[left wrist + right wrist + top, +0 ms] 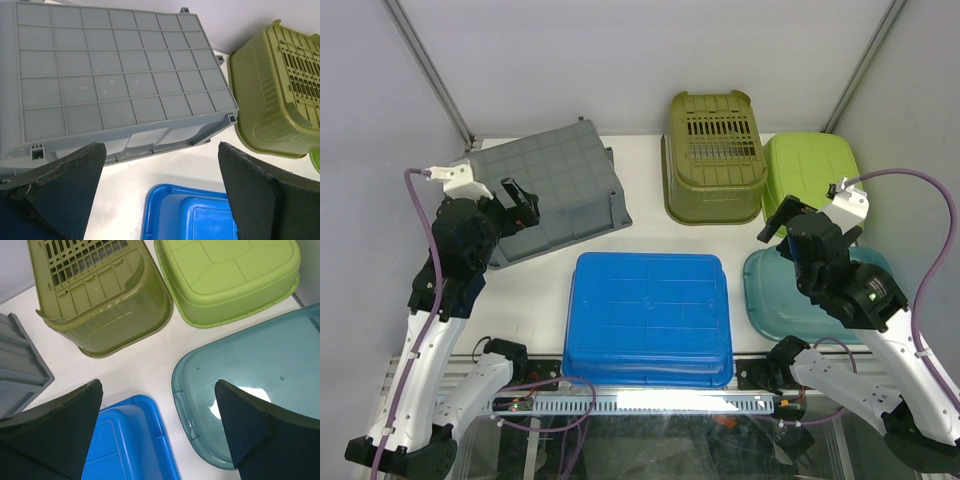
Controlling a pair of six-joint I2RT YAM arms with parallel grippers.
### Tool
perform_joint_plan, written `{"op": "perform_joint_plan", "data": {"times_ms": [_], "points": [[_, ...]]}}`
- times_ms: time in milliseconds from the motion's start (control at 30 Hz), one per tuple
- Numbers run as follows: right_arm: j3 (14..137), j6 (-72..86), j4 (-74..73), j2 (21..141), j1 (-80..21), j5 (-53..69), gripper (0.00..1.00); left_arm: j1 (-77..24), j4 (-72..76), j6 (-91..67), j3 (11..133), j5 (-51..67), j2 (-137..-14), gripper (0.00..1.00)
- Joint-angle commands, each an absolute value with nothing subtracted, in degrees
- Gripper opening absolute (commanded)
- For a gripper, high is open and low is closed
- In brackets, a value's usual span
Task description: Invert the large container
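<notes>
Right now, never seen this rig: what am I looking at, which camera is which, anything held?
Two robot arms are bolted at the table's near edge. The wide picture comes from a fixed camera above and behind them; the other two come from cameras on each wrist. All five containers lie upside down: grey crate, olive basket, lime tub, teal tub, blue bin. Left gripper and right gripper are both open, holding nothing.

centre gap: bare white table (645, 235) between grey gridded plastic crate (555, 190) and olive slotted basket (713, 155)
front: blue plastic tub (650, 318) blocks
right: lime bin (810, 170), teal tub (800, 300) crowd
</notes>
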State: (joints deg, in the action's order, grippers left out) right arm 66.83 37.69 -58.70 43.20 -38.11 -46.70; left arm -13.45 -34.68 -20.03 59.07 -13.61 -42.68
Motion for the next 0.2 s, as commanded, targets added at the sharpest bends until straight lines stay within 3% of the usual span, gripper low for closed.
{"op": "perform_joint_plan", "data": {"times_ms": [0,167], "points": [[67.1,39.2,-56.8,42.9,-38.0,-48.1,0.99,-13.4,-31.9,-20.6,60.0,-14.7,-41.1,0.99],[67.3,39.2,-56.0,43.1,-38.0,-47.4,0.99,-13.4,-31.5,-20.8,60.6,-14.4,-41.0,0.99]]}}
